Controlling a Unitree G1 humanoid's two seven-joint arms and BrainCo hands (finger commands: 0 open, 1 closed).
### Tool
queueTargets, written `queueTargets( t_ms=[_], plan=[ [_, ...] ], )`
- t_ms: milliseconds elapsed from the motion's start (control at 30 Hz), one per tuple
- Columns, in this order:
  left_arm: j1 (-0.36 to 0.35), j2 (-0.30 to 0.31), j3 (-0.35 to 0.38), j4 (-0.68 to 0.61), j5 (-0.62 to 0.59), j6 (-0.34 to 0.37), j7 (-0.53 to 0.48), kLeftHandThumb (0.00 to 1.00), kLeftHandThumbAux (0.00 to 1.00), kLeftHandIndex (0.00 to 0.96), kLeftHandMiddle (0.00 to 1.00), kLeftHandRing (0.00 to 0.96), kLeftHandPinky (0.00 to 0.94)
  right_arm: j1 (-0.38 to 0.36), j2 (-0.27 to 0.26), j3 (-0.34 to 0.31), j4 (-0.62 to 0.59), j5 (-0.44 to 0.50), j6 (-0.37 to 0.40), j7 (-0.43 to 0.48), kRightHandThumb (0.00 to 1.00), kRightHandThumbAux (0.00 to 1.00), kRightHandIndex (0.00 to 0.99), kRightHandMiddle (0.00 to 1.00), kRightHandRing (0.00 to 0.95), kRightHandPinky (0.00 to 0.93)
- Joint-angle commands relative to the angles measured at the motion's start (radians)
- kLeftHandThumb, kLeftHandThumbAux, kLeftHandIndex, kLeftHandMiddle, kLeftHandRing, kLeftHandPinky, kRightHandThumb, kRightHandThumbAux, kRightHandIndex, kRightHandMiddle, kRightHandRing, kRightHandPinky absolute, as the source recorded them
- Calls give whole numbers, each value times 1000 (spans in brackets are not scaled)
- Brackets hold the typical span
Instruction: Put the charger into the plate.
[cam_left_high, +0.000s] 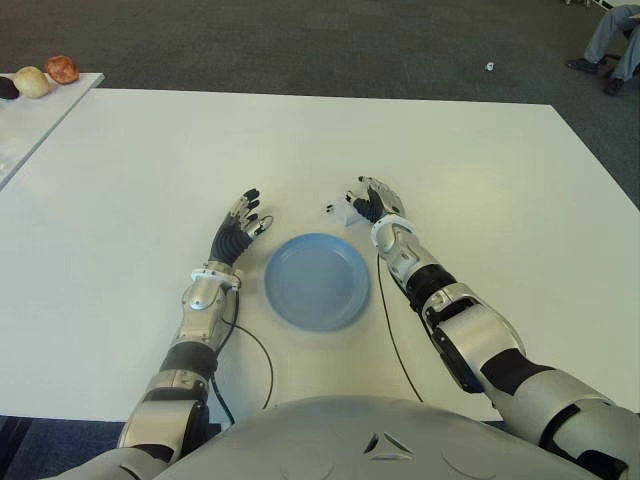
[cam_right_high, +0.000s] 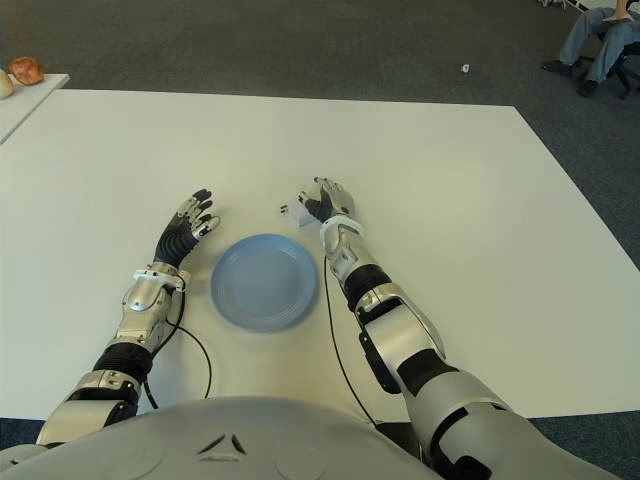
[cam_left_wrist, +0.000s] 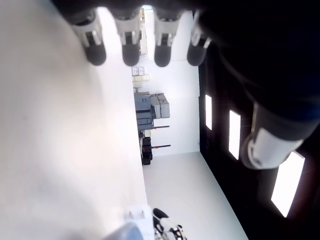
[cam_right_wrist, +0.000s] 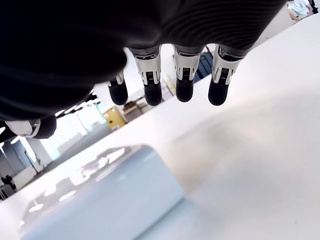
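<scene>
Charger (cam_left_high: 343, 212), a small white plastic block with short prongs on the side turned away from my right hand (cam_left_high: 373, 203), lies on the white table (cam_left_high: 480, 190) just beside that hand, right under my fingers on their left side, and I cannot tell from the head views whether any finger touches it. My right wrist view shows the block (cam_right_wrist: 100, 200) lying below my palm with the four dark-tipped fingers (cam_right_wrist: 184, 80) extended above it and spread, nothing between them, so the hand is open and holds nothing. The round, shallow light-blue plate (cam_left_high: 316, 280) sits nearer to my body than the right hand and to its left, between my two forearms, with only bare blue surface showing; the charger lies just beyond its far rim, apart from it. My left hand (cam_left_high: 241, 224) shows beside the plate, on the plate's left and slightly farther out, its fingers (cam_left_wrist: 130, 40) straight and loosely spread in its own wrist view, holding nothing. A thin black cable (cam_left_high: 390, 330) runs along the table beside my right forearm, and another (cam_left_high: 258, 350) loops beside my left forearm. Far off to my left, on a second white surface (cam_left_high: 30, 120), lie a few rounded objects, one reddish-brown (cam_left_high: 62, 68) and one pale (cam_left_high: 31, 81). At the far right, on dark carpet (cam_left_high: 300, 40), a seated person's legs (cam_left_high: 612, 40) show.
</scene>
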Motion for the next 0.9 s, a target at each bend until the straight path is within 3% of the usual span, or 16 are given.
queueTargets(
  t_ms=[33, 900],
  plan=[
    [48, -14, -6, 14, 8, 35, 6, 0, 584, 0, 0, 0, 0, -20, 12, 16, 43, -6, 13, 9, 266, 171, 0, 0, 0, 0],
    [98, -5, -13, -75, 22, 93, 7, 0, 577, 0, 0, 0, 0, -65, 68, 75, 133, -11, 23, 17, 290, 149, 0, 0, 0, 0]
  ],
)
